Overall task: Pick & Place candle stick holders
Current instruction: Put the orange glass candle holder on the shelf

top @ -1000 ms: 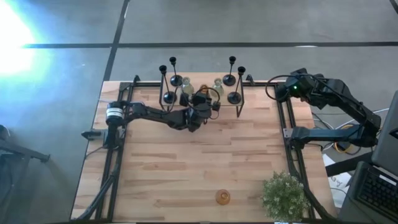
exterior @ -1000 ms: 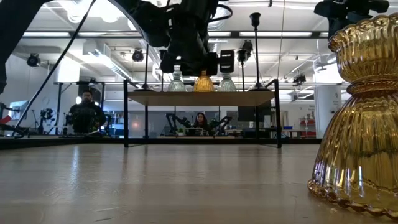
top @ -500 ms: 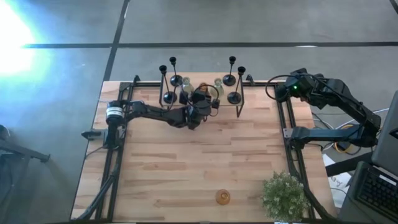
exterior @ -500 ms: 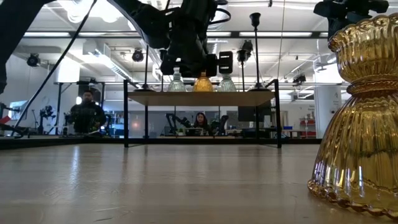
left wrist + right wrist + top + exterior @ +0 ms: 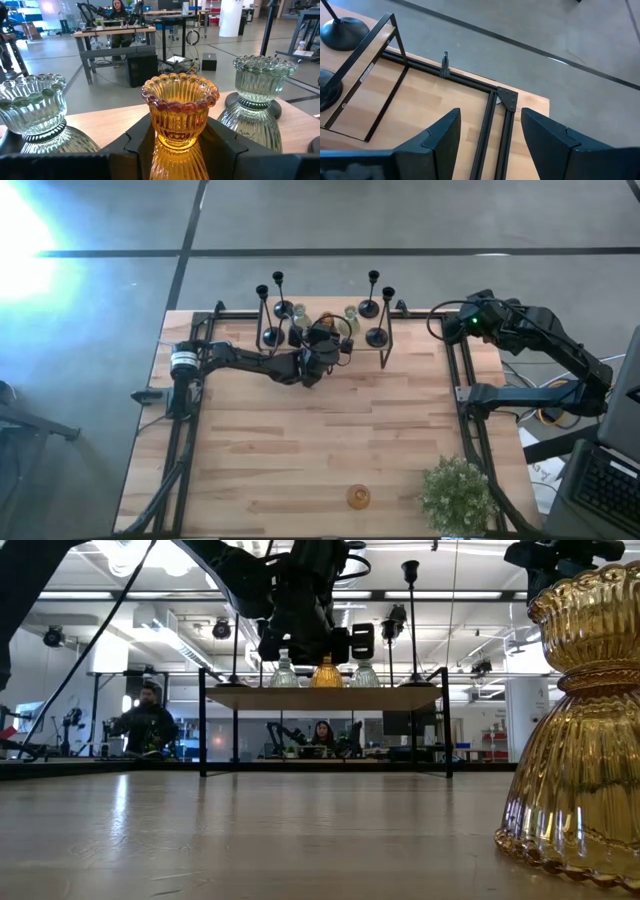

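An amber glass holder (image 5: 180, 107) stands on a raised wooden shelf (image 5: 325, 697) at the table's far middle, between two pale-green glass holders (image 5: 32, 107) (image 5: 257, 82). Several black holders (image 5: 377, 335) stand at the shelf's ends. My left gripper (image 5: 180, 142) is open and level, with one finger on either side of the amber holder's waist. I cannot tell whether the fingers touch it. A second amber holder (image 5: 358, 497) stands on the table near the near edge. My right gripper (image 5: 490, 120) is open and empty over the far right corner (image 5: 468, 320).
A green potted plant (image 5: 458, 492) stands at the near right, next to the second amber holder, which fills the right of the low view (image 5: 580, 710). A black metal frame (image 5: 455, 395) runs along the table's sides. People sit at desks in the room beyond.
My left gripper has stayed almost still around the amber holder on the shelf. The holder has stayed standing on the shelf.
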